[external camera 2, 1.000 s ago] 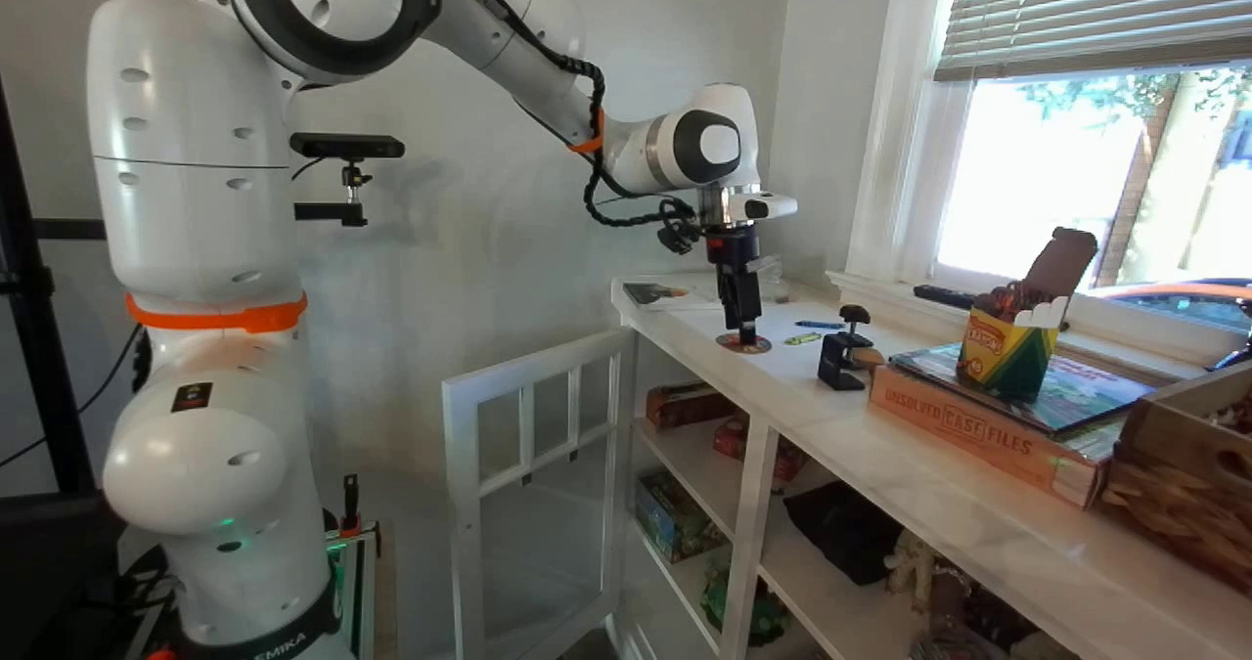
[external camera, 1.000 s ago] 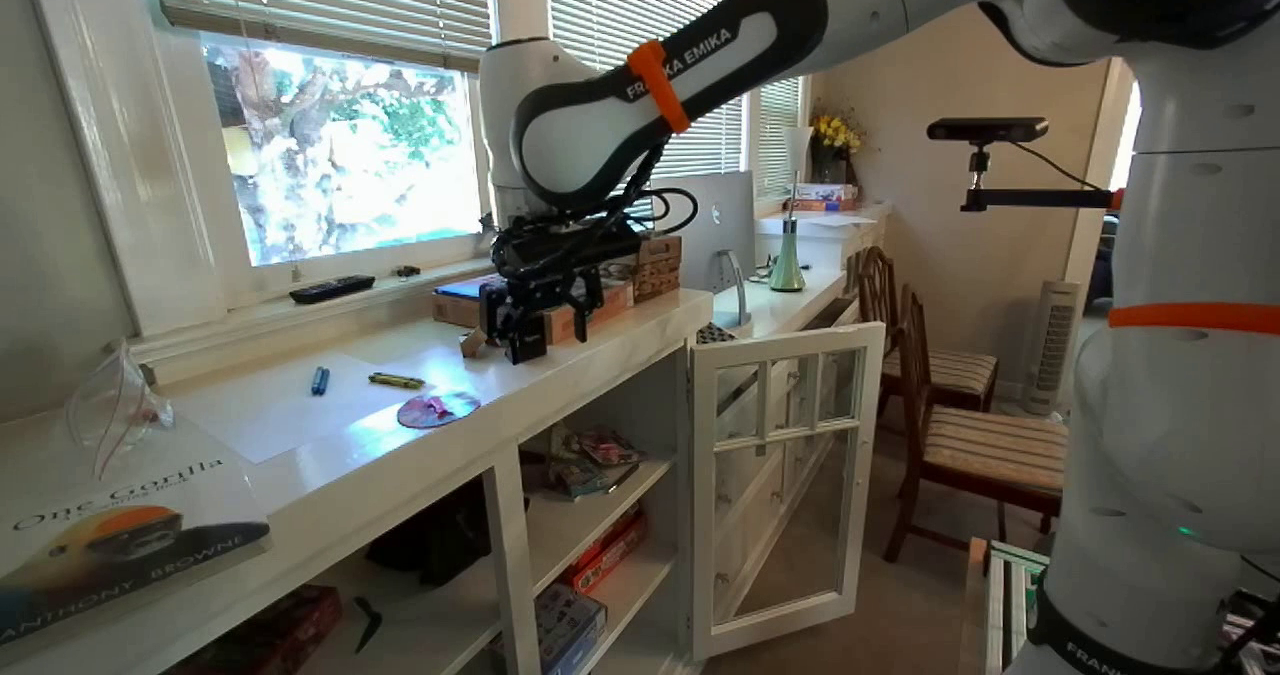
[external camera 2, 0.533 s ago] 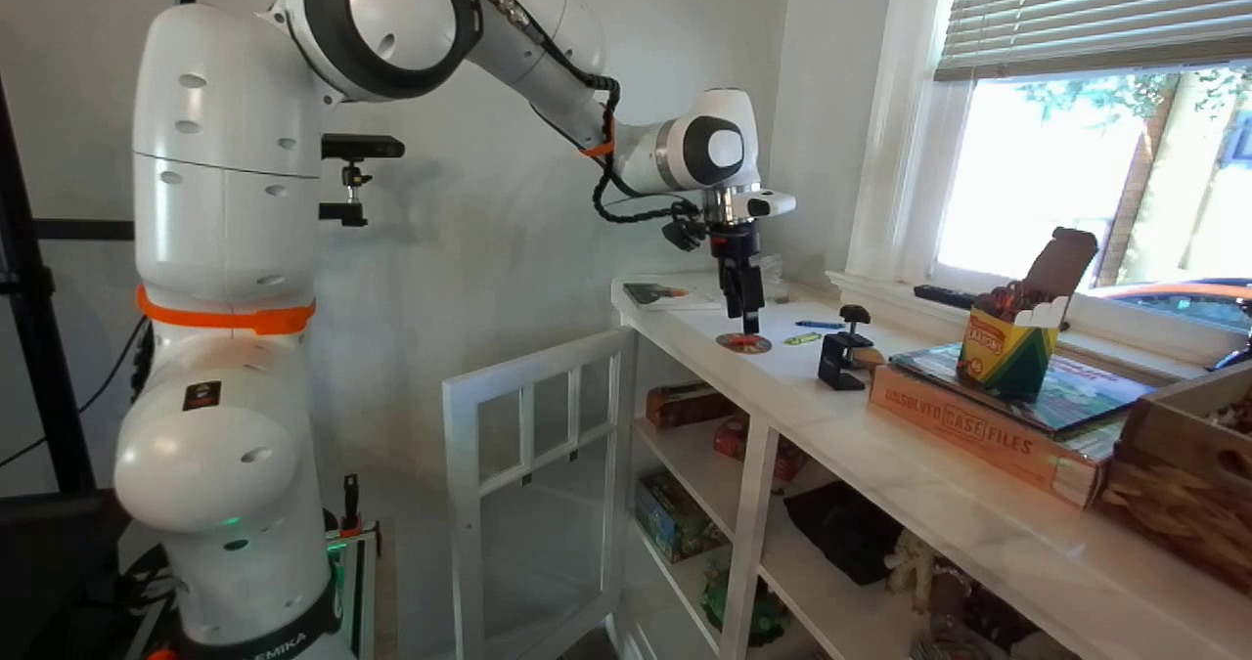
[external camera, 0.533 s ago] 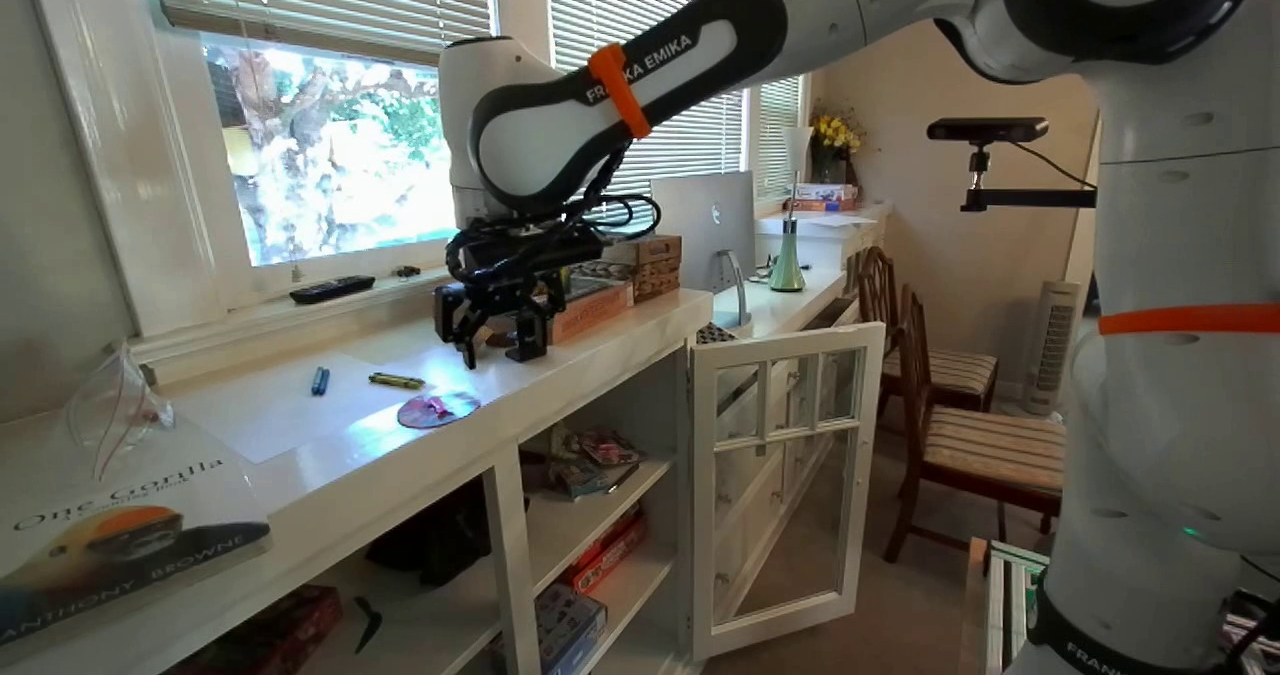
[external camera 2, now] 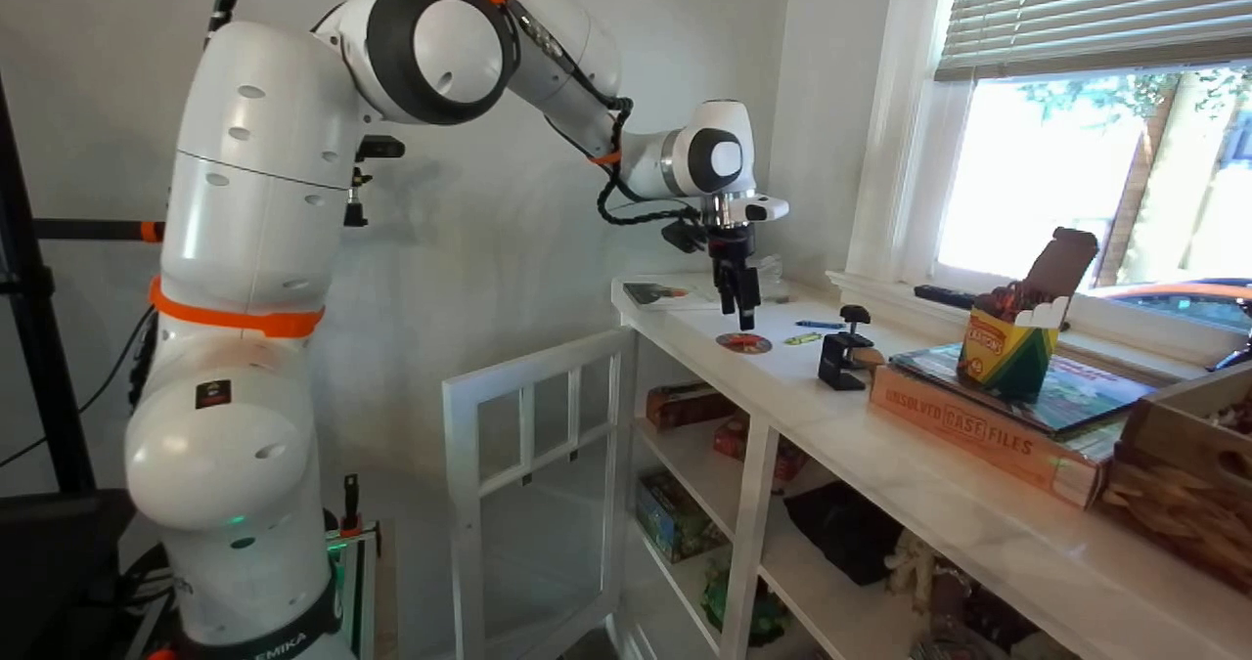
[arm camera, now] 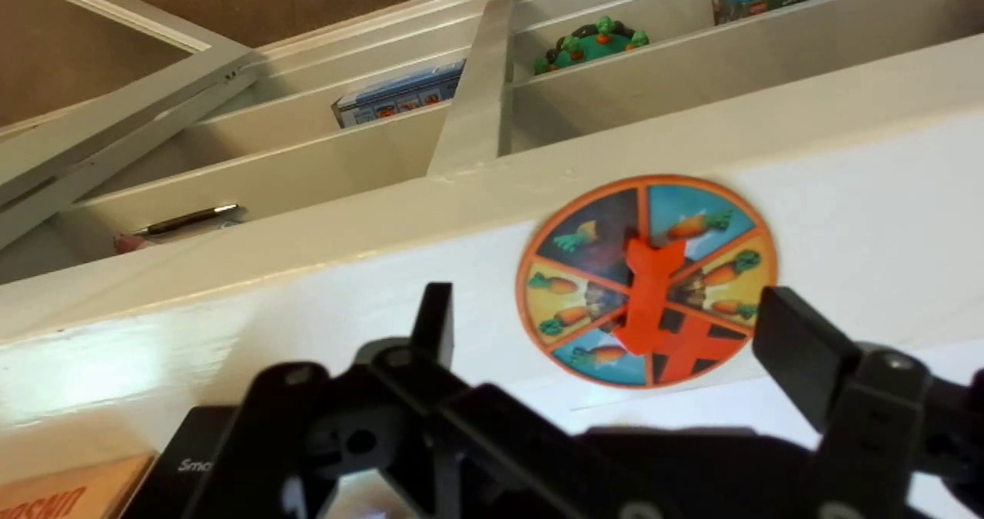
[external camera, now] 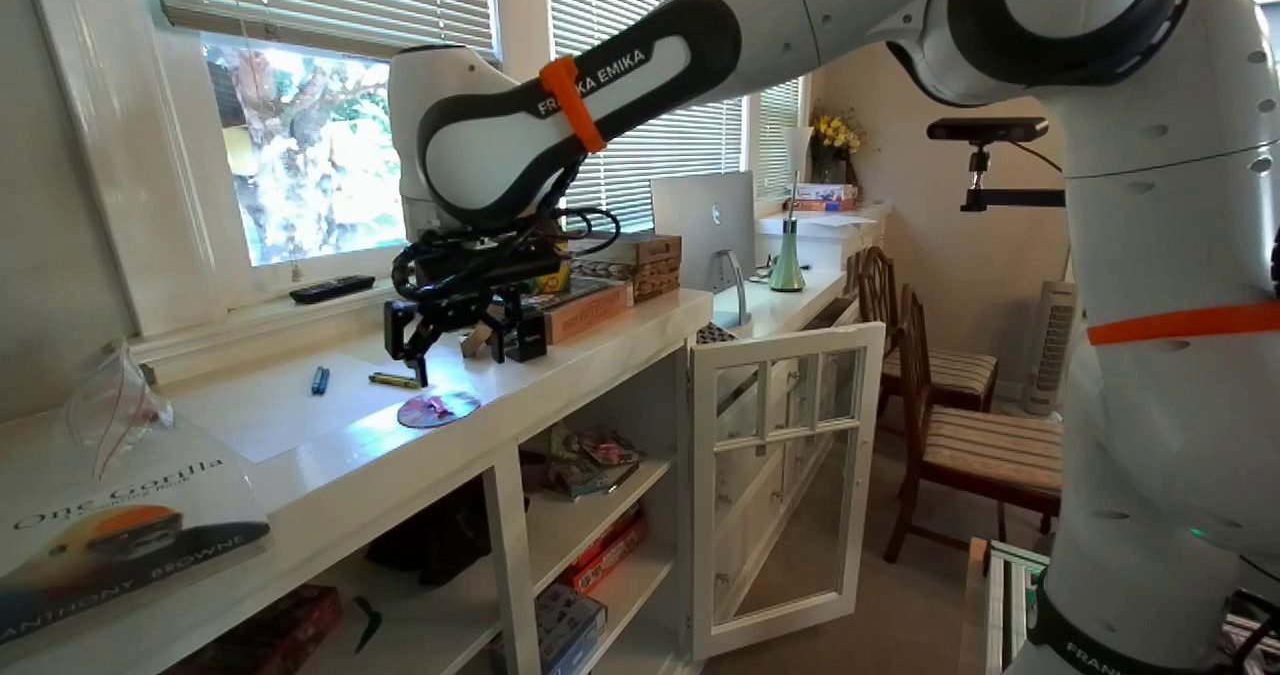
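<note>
Spinner disc (arm camera: 649, 281) is flat nr front edge of bench (arm camera: 869, 231) in wrist view, hand (arm camera: 615, 331) spread wide. In an exterior view, yellow crayon (external camera: 390, 380) lies just behind disc btw. In an exterior view, hand hangs abv bench, nr disc.

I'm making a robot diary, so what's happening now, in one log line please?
gripper: open, holding nothing | close by: spinner, flat on counter | also there: crayons, clamp

The wrist view's lower edge crops the end effector (arm camera: 603, 323).
</note>
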Available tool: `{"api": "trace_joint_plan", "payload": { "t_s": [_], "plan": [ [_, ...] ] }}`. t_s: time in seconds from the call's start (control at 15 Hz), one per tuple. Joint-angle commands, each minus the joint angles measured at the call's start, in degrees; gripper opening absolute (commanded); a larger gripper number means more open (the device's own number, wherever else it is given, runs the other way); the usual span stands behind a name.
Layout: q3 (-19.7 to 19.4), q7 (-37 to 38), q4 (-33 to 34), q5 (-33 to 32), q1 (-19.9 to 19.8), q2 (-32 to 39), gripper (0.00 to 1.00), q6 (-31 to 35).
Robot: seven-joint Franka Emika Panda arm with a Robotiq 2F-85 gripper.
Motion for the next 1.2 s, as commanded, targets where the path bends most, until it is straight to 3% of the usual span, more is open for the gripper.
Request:
{"api": "trace_joint_plan", "payload": {
  "t_s": [0.0,0.47,0.6,0.67,0.8,0.93,1.13],
  "plan": [
    [-1.08,-2.06,1.78,1.45,1.25,2.67,1.0,1.2],
    [-2.3,-2.96,2.61,0.36,2.32,4.85,0.99,2.61],
    [-2.6,-3.09,2.97,0.31,2.54,5.34,0.93,2.77],
    [-2.7,-3.14,3.2,0.38,2.6,5.58,0.82,2.79],
    [-2.87,-3.35,3.27,0.61,2.66,5.89,0.77,3.14],
    [-2.98,-3.52,3.32,0.67,2.69,6.04,0.65,3.48],
    [-3.12,-3.75,3.54,0.95,2.63,6.2,0.68,3.72]
  ]
}}
